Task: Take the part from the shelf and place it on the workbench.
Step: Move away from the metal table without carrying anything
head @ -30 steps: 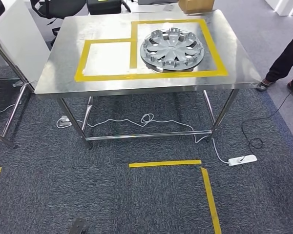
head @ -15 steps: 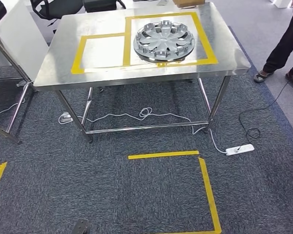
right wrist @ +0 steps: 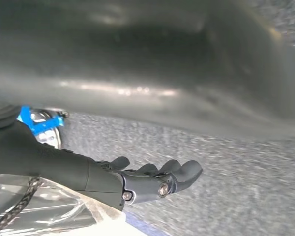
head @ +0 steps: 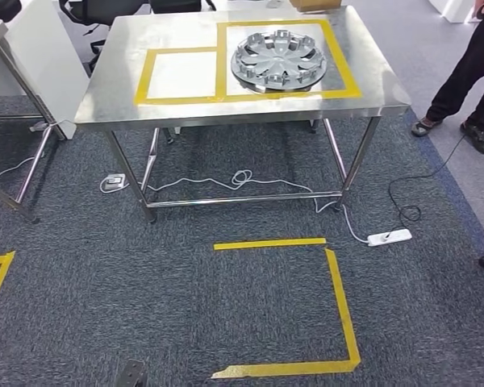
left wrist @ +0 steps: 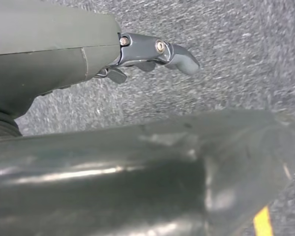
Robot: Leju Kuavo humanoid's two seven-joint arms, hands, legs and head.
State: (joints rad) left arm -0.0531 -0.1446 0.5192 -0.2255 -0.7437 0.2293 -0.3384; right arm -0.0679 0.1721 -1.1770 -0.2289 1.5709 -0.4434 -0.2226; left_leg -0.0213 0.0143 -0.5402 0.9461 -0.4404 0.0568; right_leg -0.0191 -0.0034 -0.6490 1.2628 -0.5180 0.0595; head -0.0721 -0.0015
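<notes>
The part, a silver wheel cover, lies flat on the steel workbench, inside the larger yellow-taped rectangle on its right half. The smaller taped rectangle to its left holds nothing. My left hand hangs over grey carpet, fingers stretched out and apart, nothing in them. My right hand also hangs above the carpet with its fingers extended and nothing held. Both hands are far from the workbench.
A person's legs stand at the workbench's right end. A white power strip and cables lie on the carpet under and beside the bench. Yellow tape marks a square on the floor in front. Another steel table stands at the left.
The whole picture has shifted: the workbench sits higher and farther in the head view, and more of the floor tape square shows. The wheel cover stays put on the bench.
</notes>
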